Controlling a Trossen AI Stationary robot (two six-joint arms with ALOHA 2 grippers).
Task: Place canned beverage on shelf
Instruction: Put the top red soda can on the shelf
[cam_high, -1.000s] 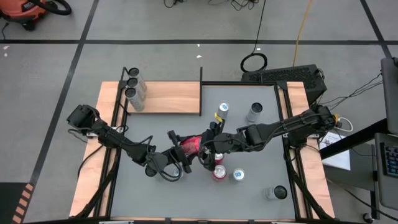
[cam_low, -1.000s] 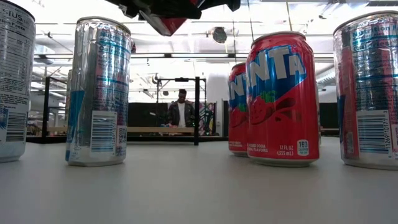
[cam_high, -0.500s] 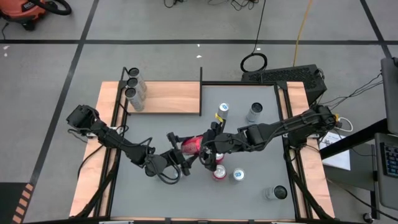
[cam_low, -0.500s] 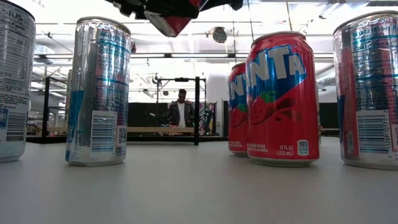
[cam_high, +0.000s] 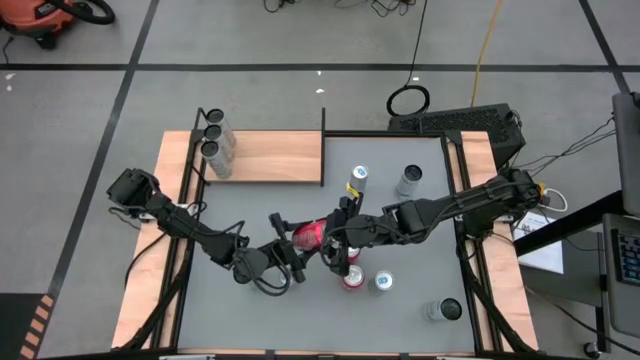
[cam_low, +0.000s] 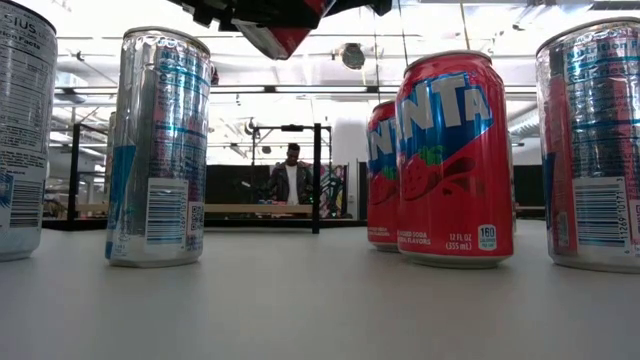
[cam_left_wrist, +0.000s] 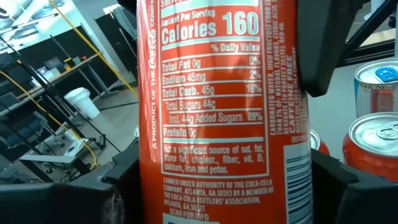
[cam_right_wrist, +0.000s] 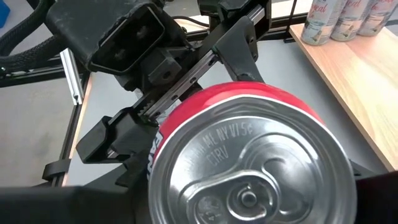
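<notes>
Red can (cam_high: 309, 235) between both hands

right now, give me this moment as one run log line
phase: mid-air handover | red soda can: off table, between both grippers | left gripper: around can | right gripper: shut on can | shelf: three slim cans

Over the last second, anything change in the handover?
Barely. The red can sits between the left end effector and the right end effector, lifted off the table; only a slight shift of the left one. Cans on the shelf and table stayed put.
</notes>
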